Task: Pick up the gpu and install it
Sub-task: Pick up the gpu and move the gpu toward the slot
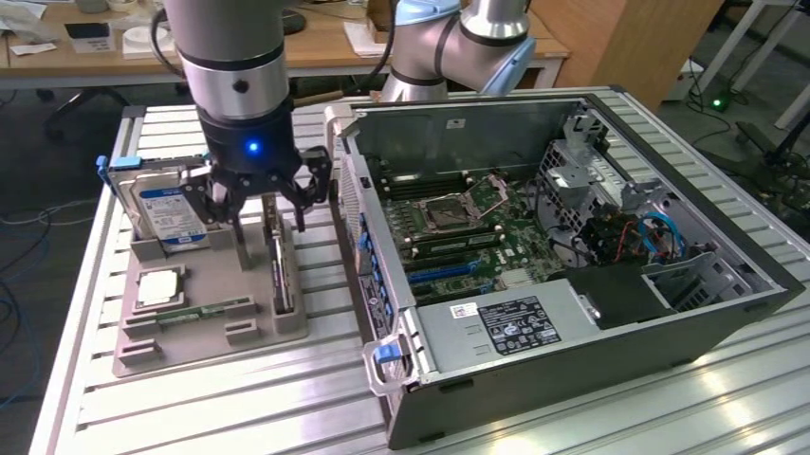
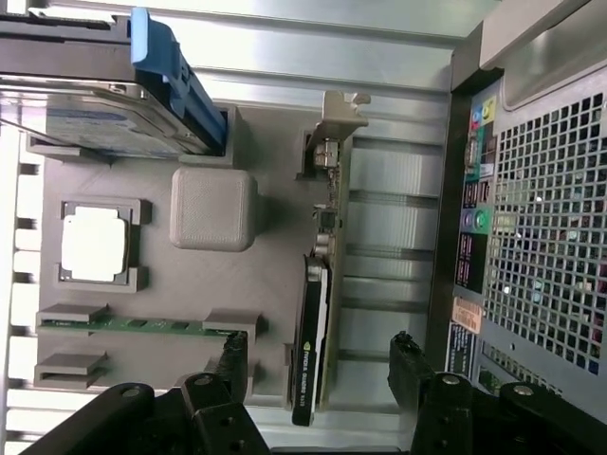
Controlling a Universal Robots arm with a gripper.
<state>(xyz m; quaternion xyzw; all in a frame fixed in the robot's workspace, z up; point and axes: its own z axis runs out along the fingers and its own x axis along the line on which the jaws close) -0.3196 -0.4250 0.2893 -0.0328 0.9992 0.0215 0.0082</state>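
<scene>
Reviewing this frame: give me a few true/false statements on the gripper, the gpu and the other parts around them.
1. The gripper is open, with a finger on each side of the gpu. True.
2. The gpu is seated in the computer case. False: it stands on edge in the grey tray, outside the case.
3. A blue-labelled hard drive stands upright in the same tray. True.
4. The gripper holds the memory stick. False: the stick lies in its tray slot, apart from the gripper.
5. The case is closed. False: its side is open and the motherboard is exposed.
</scene>
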